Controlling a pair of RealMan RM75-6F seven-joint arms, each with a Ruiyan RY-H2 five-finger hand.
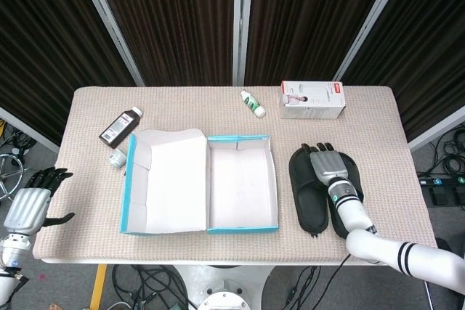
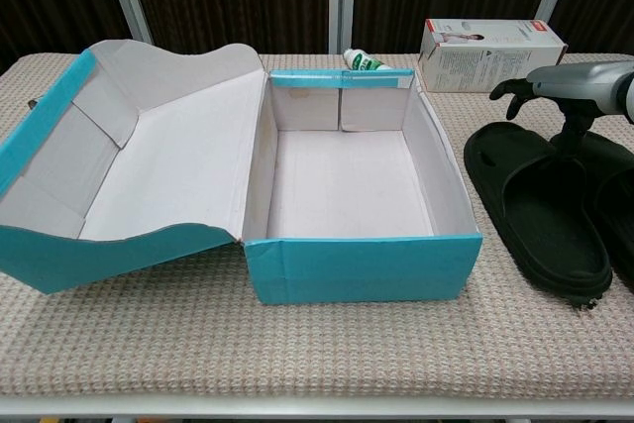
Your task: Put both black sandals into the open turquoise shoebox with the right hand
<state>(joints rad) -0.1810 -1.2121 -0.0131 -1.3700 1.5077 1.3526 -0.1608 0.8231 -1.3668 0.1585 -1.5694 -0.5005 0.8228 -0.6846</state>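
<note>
Two black sandals lie side by side right of the box: the left sandal [image 1: 305, 197] [image 2: 540, 207] and the right sandal [image 1: 350, 217] [image 2: 616, 190]. My right hand [image 1: 328, 165] [image 2: 577, 86] hovers over their far ends with fingers spread, and its thumb points down between them. It holds nothing that I can see. The open turquoise shoebox [image 1: 275, 183] [image 2: 362, 269] is empty, and its lid [image 1: 163, 179] [image 2: 149, 160] is folded out to the left. My left hand [image 1: 29, 205] hangs open off the table's left edge.
A white carton [image 1: 312, 99] [image 2: 492, 54] lies at the back right. A small green-and-white bottle [image 1: 253, 102] [image 2: 363, 61] is behind the shoebox. A dark bottle [image 1: 121, 125] lies at the back left, with a small object [image 1: 116, 159] beside the lid.
</note>
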